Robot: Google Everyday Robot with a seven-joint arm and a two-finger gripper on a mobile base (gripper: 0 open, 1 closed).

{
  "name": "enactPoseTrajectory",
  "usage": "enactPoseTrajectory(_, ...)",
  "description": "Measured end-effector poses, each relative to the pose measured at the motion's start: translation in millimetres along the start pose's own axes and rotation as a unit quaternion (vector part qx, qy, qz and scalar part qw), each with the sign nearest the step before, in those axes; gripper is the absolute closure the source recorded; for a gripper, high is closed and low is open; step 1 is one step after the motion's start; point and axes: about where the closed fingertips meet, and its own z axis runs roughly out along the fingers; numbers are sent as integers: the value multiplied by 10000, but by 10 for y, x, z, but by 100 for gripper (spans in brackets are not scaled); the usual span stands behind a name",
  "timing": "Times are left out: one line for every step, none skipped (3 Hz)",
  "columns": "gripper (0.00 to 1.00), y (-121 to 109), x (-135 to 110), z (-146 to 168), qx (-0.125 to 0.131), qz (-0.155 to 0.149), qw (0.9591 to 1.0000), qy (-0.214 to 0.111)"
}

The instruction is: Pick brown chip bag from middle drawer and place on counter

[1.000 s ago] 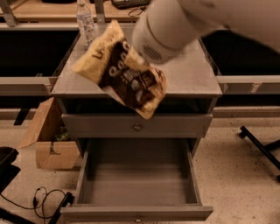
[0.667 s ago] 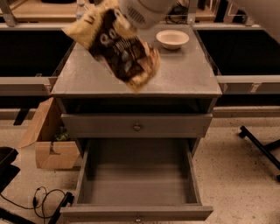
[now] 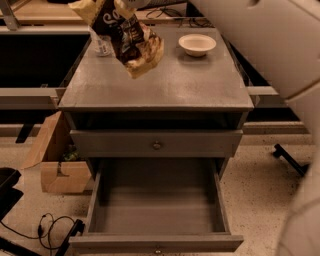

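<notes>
1. Hand (image 3: 131, 3): at the top edge of the view, mostly cut off, gripping the upper part of the brown chip bag.
2. Brown chip bag (image 3: 125, 40): hanging tilted in the air over the rear left of the table.
3. Table (image 3: 165, 85): grey top, carrying a white bowl (image 3: 197, 44) at rear right and a bottle (image 3: 101, 46) partly behind the bag.
4. Middle drawer (image 3: 155, 215): pulled out, below a closed upper drawer (image 3: 125, 144).

Gripper (image 3: 129, 4) at the top edge, left of centre, largely cropped; it appears clamped on the top of the brown chip bag (image 3: 125, 37), which hangs beneath it. The white arm (image 3: 270, 40) fills the upper right and slopes down the right edge.
</notes>
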Motion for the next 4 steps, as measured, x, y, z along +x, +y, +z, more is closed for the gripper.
enactPoseTrajectory(82, -23, -75, 38, 6, 18, 10000, -59)
enactPoseTrajectory(59, -22, -72, 38, 5, 16, 10000, -56)
enactPoseTrajectory(35, -22, -72, 38, 5, 16, 10000, -56)
enactPoseTrajectory(13, -22, -72, 38, 5, 16, 10000, -56)
